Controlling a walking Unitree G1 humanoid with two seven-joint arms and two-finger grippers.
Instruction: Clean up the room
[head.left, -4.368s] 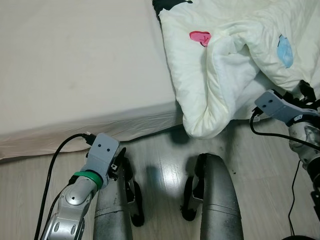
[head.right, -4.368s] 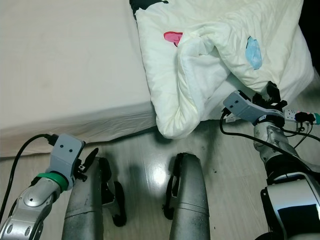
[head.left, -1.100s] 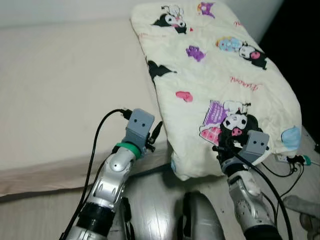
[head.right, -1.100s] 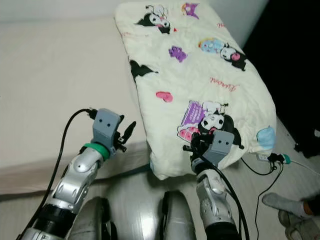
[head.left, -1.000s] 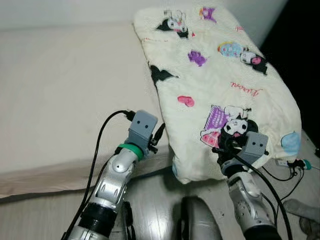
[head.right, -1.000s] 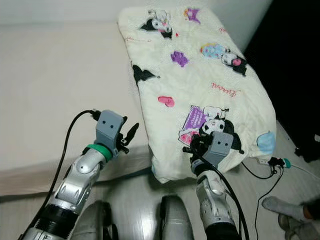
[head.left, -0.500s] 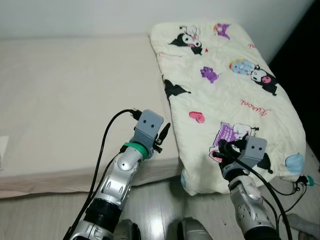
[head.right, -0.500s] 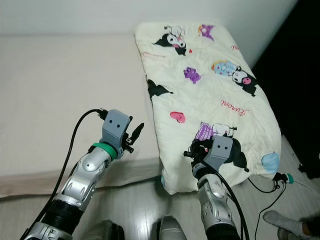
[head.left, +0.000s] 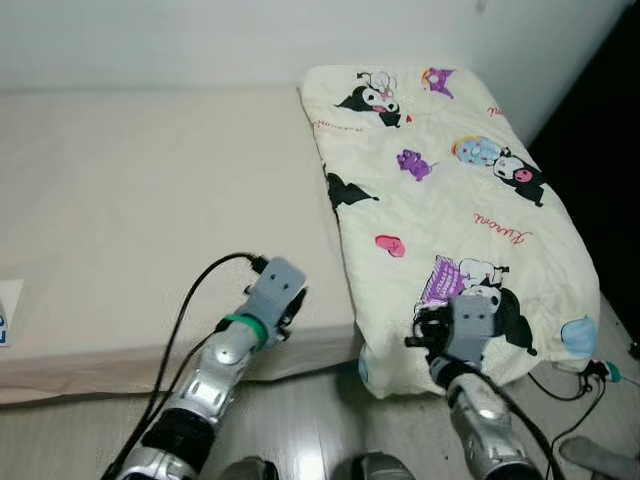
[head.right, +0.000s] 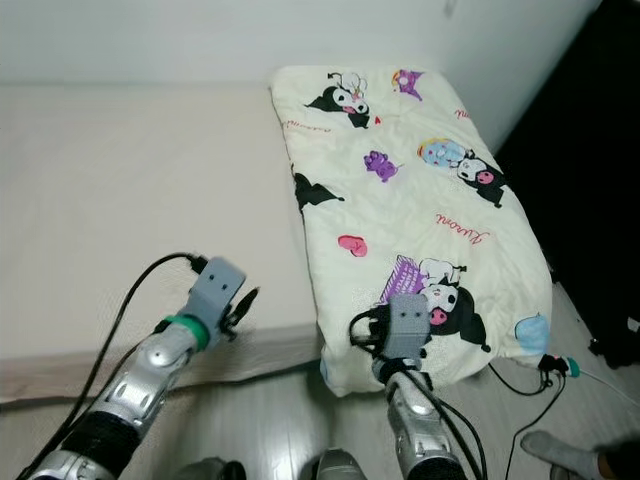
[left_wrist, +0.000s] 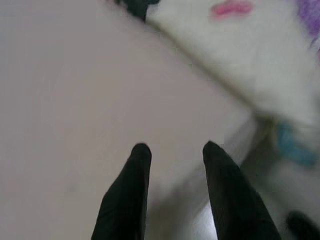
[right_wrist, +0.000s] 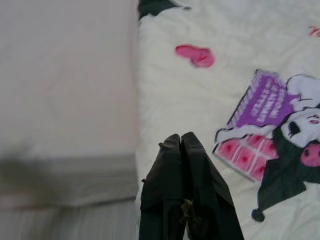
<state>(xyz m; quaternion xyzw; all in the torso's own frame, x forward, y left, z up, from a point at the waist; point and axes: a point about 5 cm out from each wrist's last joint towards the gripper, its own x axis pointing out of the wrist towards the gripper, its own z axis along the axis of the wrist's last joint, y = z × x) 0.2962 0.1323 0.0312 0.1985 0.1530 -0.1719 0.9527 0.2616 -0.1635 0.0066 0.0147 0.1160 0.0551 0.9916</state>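
While blanket (head.left: 440, 190) lies beneath pressed-together right gripper (right_wrist: 181, 142), left gripper (left_wrist: 172, 150) spread, empty.

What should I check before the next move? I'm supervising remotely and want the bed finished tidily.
1. Blanket laid flat along the bed's right side: ok.
2. Blanket's near end hangs over the mattress edge toward the floor: not ok.
3. Left claw open, holding nothing: ok.
4. Right claw shut, over the blanket: ok; whether it pinches fabric: cannot tell.
5. Cable on the floor by the blanket's corner, a snag risk: not ok.
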